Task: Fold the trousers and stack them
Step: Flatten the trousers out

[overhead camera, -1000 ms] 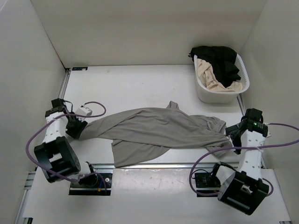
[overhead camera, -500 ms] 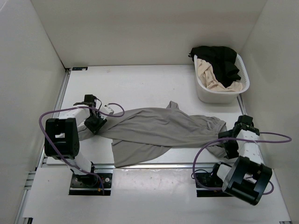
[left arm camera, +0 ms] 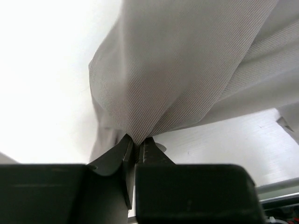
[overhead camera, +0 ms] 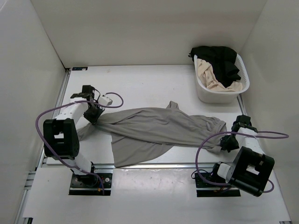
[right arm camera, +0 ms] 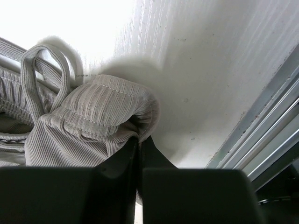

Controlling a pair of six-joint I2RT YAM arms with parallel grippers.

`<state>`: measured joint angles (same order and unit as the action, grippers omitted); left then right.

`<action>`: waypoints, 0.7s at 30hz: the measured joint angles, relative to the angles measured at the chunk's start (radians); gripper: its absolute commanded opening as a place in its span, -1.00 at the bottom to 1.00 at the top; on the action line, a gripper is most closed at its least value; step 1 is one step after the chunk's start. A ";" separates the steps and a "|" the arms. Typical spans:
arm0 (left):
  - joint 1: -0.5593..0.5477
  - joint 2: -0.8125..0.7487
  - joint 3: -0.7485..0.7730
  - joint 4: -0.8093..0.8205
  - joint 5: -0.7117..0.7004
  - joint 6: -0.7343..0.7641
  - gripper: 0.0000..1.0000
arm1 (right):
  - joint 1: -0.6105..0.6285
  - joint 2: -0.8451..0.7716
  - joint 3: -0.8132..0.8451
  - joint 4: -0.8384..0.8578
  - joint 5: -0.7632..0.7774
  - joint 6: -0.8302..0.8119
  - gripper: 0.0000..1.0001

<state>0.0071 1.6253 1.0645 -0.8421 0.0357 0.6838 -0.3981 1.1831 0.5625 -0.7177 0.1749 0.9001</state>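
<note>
We have left pincer (left arm camera: 137, 142) clenched on trousers (overhead camera: 159, 133) at leg end far from basket (overhead camera: 205, 95), right pincer (right arm camera: 139, 140) clenched on waistband (right arm camera: 100, 100) nearer basket; no fold or stack yet.

Plain grey trousers (overhead camera: 159, 130), which we see finely ribbed in the wrist views, lie on a white table (overhead camera: 135, 84). At far right, a white laundry basket (overhead camera: 210, 97) holds a beige garment (overhead camera: 209, 74) and a black garment (overhead camera: 219, 58). Purple cables (overhead camera: 266, 135) trail from the white-and-black arms (overhead camera: 77, 110). We note dark grey fingers on the left gripper (left arm camera: 137, 140) and right gripper (right arm camera: 139, 137). The near rail (overhead camera: 154, 165) is silver.
</note>
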 measured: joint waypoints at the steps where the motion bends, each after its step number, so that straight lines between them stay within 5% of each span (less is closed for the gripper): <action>1: 0.000 -0.008 0.019 -0.013 0.005 -0.001 -0.72 | 0.000 0.004 0.003 -0.002 0.001 -0.003 -1.00; 3: 0.004 -0.012 0.054 -0.038 0.013 -0.003 -0.70 | 0.001 0.006 0.005 -0.003 0.006 -0.011 -1.00; 4: 0.012 -0.008 0.085 -0.060 0.029 -0.003 -0.08 | 0.001 0.006 0.005 -0.003 0.010 -0.018 -1.00; 6: 0.028 0.012 0.145 -0.121 0.059 -0.005 0.12 | 0.001 0.005 0.006 -0.005 0.019 -0.021 -1.00; 10: 0.056 0.064 0.236 -0.143 0.083 -0.004 0.14 | 0.001 0.003 0.006 -0.009 0.048 -0.035 -1.00; 13: 0.074 0.110 0.240 -0.154 0.080 -0.008 -0.09 | 0.001 0.003 0.006 -0.013 0.063 -0.042 -1.00; 21: 0.092 0.098 0.167 -0.181 0.080 0.008 -0.01 | -0.002 0.002 0.024 -0.042 0.115 -0.064 -1.00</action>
<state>0.0990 1.7229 1.2320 -1.0233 0.1154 0.6922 -0.4004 1.1854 0.5865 -0.7601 0.2897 0.8360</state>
